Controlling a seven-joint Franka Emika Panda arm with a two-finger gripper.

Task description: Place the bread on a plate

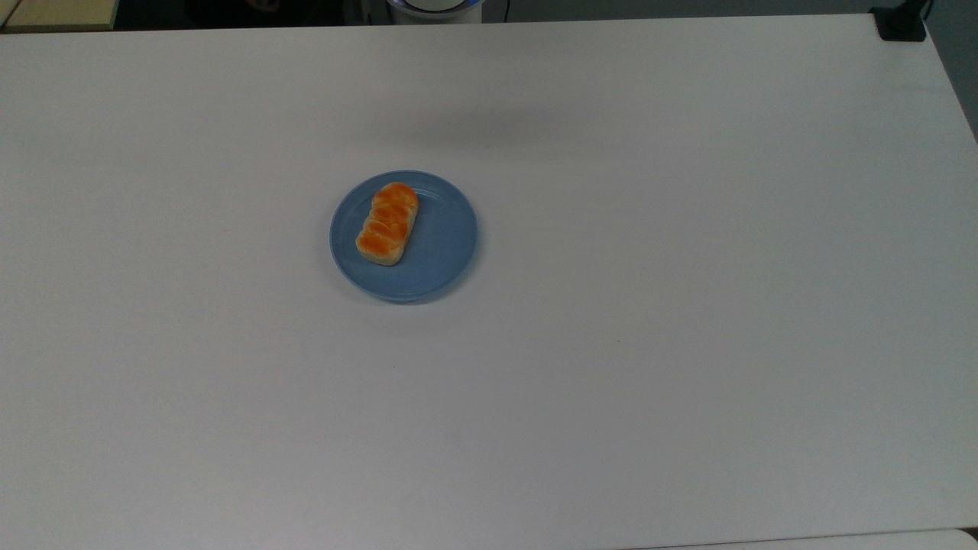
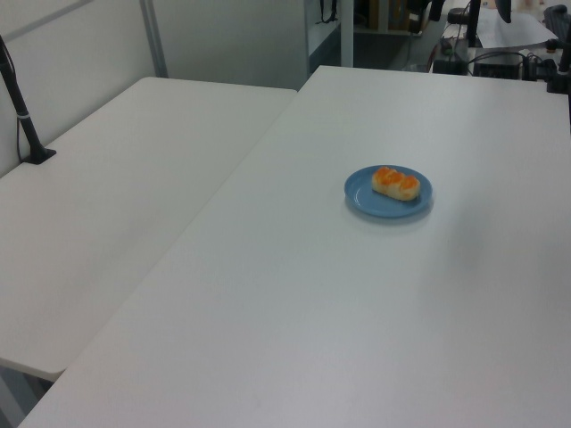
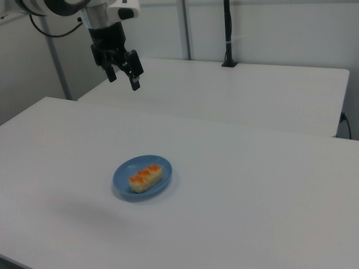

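Note:
The bread (image 1: 387, 224), a pale bun with orange-brown stripes, lies on the light-blue plate (image 1: 443, 260), toward the top view's left half of it. The same bread (image 2: 395, 183) on the plate (image 2: 366, 201) shows in the left view, and again the bread (image 3: 145, 177) on the plate (image 3: 124, 182) in the right view. My gripper (image 3: 123, 77) hangs high above the table in the right view, up and to the left of the plate, well apart from it. Its two black fingers stand open and hold nothing.
The plate rests on a broad white table (image 1: 688, 305). A second white table (image 2: 107, 205) adjoins it on the left view's left, with a black post (image 2: 22, 116) clamped on. A dark mount (image 1: 901, 23) sits at the top view's upper right corner.

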